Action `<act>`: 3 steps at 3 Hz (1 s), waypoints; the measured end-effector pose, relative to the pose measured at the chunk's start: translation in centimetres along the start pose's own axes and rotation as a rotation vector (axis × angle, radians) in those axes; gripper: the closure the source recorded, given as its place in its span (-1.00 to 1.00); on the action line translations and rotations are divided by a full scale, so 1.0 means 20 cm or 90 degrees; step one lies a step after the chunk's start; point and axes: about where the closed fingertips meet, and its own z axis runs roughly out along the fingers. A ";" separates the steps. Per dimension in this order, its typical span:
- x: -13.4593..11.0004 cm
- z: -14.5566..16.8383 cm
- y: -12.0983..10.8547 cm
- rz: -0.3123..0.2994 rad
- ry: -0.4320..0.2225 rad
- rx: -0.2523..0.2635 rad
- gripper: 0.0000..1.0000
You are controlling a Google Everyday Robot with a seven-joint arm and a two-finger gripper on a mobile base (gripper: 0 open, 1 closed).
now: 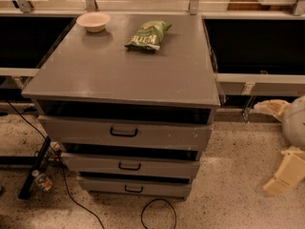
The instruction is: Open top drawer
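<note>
Single camera view, one moment. The gripper [263,148] lies at the right edge of the frame, low over the speckled floor [228,194] and well apart from the cabinet. Its two cream fingers [285,173] are spread wide with nothing between them: one points left at mid-height and the other slants down to the left. Behind them, the rounded white wrist [296,123] is cut off by the frame edge.

Left of the gripper, filling the centre of the frame, stands a grey cabinet [119,70] with three stacked drawers. The top drawer [157,135] sits directly under the cabinet top, just below centre frame. Its flat scuffed front carries a small black bar handle [124,132] at mid-width, and a dark strip shows between its upper edge and the top slab. The gripper touches neither the front nor the handle. Below it come the middle drawer [162,167] and the bottom drawer [157,189], each with a like handle and each looking narrower.

On the cabinet top, toward the upper part of the frame, rest a pale bowl [93,21] at the left and a green snack bag [148,35] just right of it, the two apart. On the floor, a black cable [157,213] loops at lower centre and a small bottle [42,180] lies at lower left.
</note>
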 end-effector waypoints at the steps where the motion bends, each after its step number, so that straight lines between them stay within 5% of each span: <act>1: 0.00 0.00 0.00 -0.009 0.000 0.000 -1.00; 2: -0.01 0.08 -0.04 -0.006 -0.008 -0.007 -1.00; 3: -0.07 0.37 -0.11 -0.011 -0.026 -0.056 -1.00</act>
